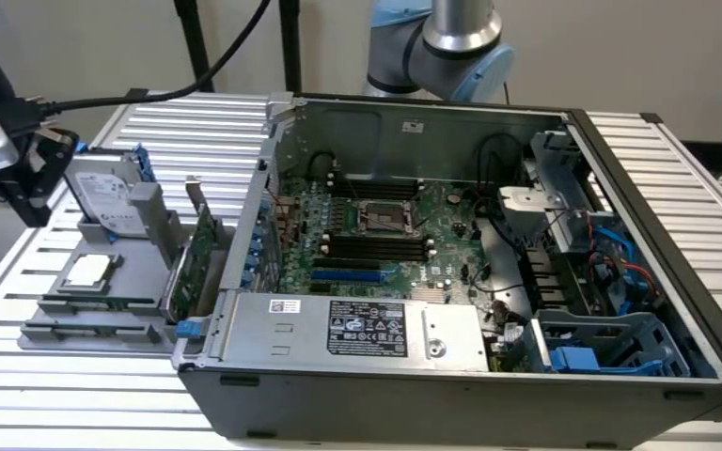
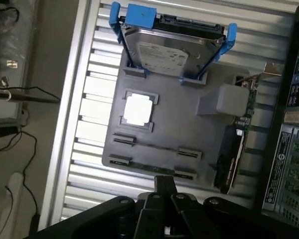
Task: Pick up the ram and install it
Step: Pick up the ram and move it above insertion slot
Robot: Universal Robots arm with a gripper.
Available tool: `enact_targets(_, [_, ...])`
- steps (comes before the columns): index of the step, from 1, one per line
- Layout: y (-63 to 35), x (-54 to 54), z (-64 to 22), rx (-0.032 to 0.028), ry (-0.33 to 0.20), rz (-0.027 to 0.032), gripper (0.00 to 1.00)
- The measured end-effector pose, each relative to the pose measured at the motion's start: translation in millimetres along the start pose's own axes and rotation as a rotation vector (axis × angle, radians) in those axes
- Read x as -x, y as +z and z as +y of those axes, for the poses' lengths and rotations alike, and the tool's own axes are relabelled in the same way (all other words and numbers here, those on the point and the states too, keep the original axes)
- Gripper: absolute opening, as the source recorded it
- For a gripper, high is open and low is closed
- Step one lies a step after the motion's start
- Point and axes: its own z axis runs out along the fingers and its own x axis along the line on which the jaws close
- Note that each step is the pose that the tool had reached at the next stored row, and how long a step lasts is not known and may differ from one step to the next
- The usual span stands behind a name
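Observation:
The ram [image 1: 101, 303] is a thin dark-green stick standing on edge between grey clips on the grey parts holder [image 1: 148, 282], beside the open computer case. In the wrist view the ram [image 2: 157, 147] reads as a thin line just past the silver processor chip [image 2: 137, 109]. My gripper [image 1: 29, 183] hangs above the holder, at the exterior view's left. The wrist view has the gripper [image 2: 164, 181] over the holder's near edge, jaws together, nothing held. The black motherboard slots [image 1: 371, 246] lie inside the case.
The holder also carries a hard drive [image 2: 172, 52] in blue brackets and a green expansion card [image 1: 189, 268] against the case wall. The case [image 1: 462, 395] holds a power supply [image 1: 354, 329], cables and a blue drive cage. A slatted metal table [image 1: 72, 395] lies underneath.

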Motion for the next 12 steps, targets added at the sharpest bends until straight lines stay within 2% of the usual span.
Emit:
enact_targets(8, [3.0, 0.1, -0.1, -0.0015, -0.147, 0.0222, 0.00])
enact_targets(12, [4.4, 0.1, -0.2, -0.0028, -0.219, 0.0314, 0.00])
